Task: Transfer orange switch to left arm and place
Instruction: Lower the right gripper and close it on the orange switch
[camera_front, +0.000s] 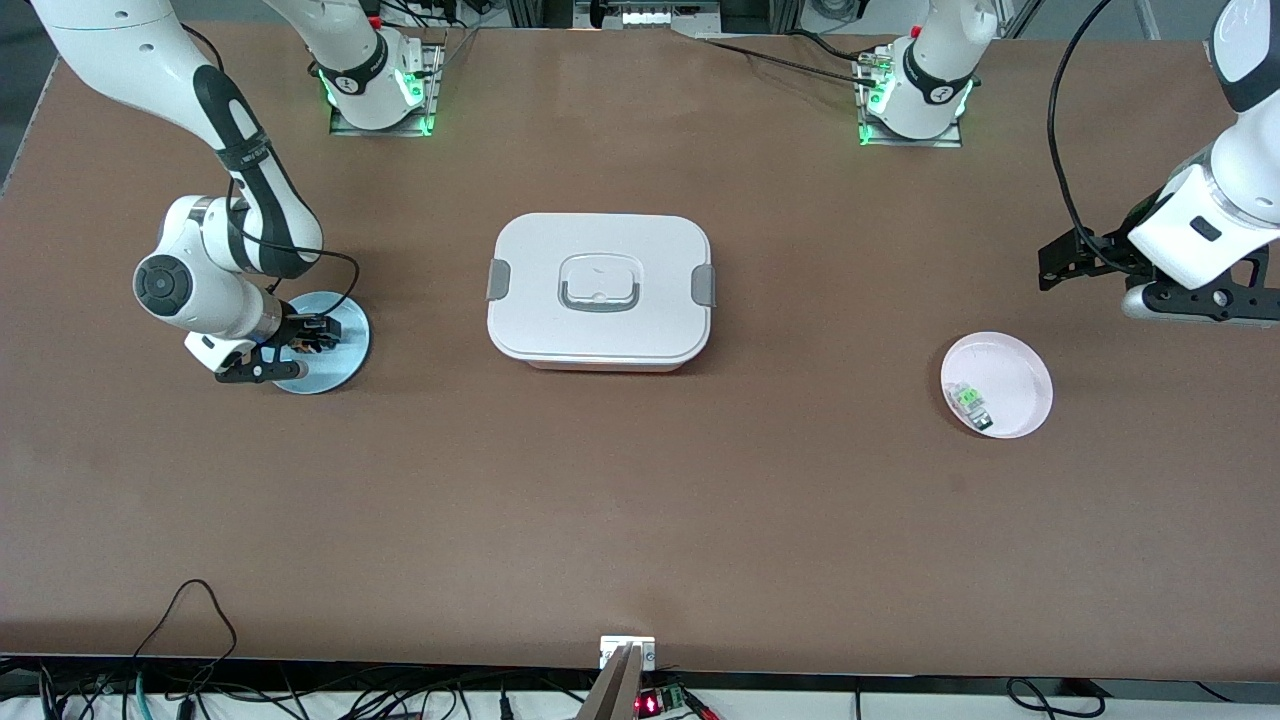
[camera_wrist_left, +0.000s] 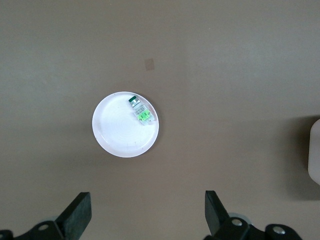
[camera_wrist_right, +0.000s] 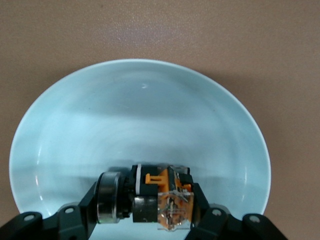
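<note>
No brand, label or writing can be read on anything.

The large white rounded-rectangular plastic box (camera_front: 599, 291), with grey side latches and a grey-rimmed lid handle, sits at the middle of the brown table (camera_front: 640, 520). Bare tabletop lies all around it, widest at its 6 o'clock in the front view.

Toward the right arm's end of the table, at the box's 9 o'clock in that view and well apart from it, lies a pale blue round plate (camera_front: 345, 345). The right gripper (camera_front: 300, 340) is down over this plate. In the right wrist view its black fingers (camera_wrist_right: 202, 205) are pinched on the orange switch (camera_wrist_right: 157, 192), a small part with a black cylindrical body, a round metal-rimmed end and an orange and clear block. The switch is low over the plate's surface (camera_wrist_right: 140, 110); whether it touches cannot be told.

Toward the left arm's end, at the box's 4 o'clock and well apart, a pale pink round plate (camera_front: 1015, 375) holds a small green-and-clear component (camera_front: 968, 400) near its rim. The left gripper (camera_wrist_left: 147, 215) hovers above open table beside that plate, fingers spread wide, holding nothing.
</note>
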